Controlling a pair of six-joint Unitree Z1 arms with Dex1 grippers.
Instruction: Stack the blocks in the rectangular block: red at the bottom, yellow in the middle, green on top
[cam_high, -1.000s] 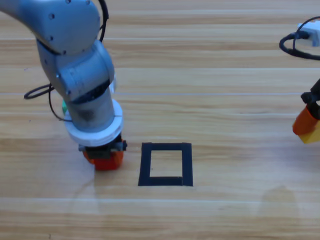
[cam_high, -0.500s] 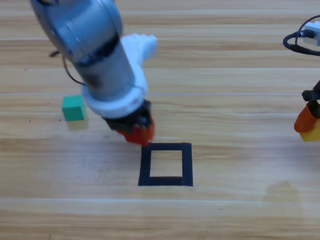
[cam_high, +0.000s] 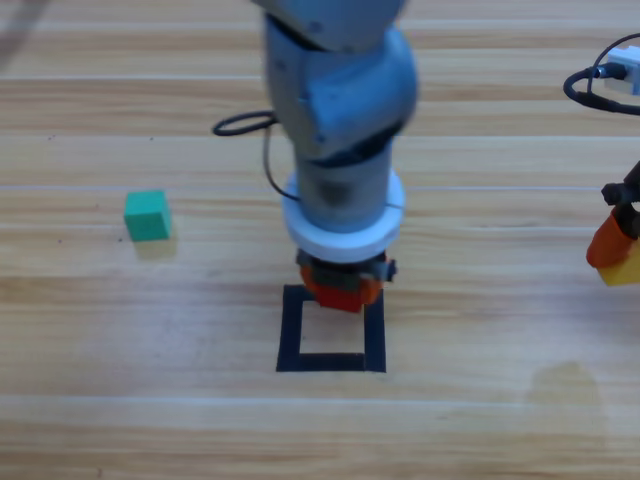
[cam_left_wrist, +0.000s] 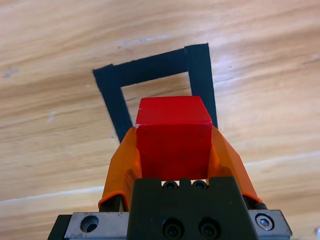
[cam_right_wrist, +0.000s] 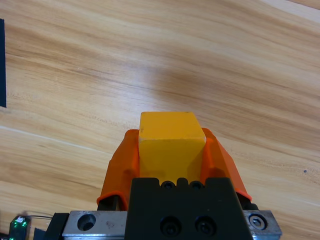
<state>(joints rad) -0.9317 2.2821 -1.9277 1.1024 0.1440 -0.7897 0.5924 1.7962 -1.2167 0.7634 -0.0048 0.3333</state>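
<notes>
Since a second ago we have seen the left gripper (cam_high: 341, 292) swing from the counter's left side, past the green cube (cam_high: 147, 215), to the far edge of the rectangle (cam_high: 331, 329). Its jaws are closed on the red cube (cam_left_wrist: 173, 134), which we judge is held above the wood. From the left wrist, the taped outline lies just ahead of and below the cube, with the cube overlapping its near bar, so we think a short advance toward the rectangle's middle and a descent are what the placement turns on. The right gripper (cam_right_wrist: 170, 150) waits at the counter's right edge, well apart, its jaws clamped on the yellow cube (cam_right_wrist: 170, 139).
</notes>
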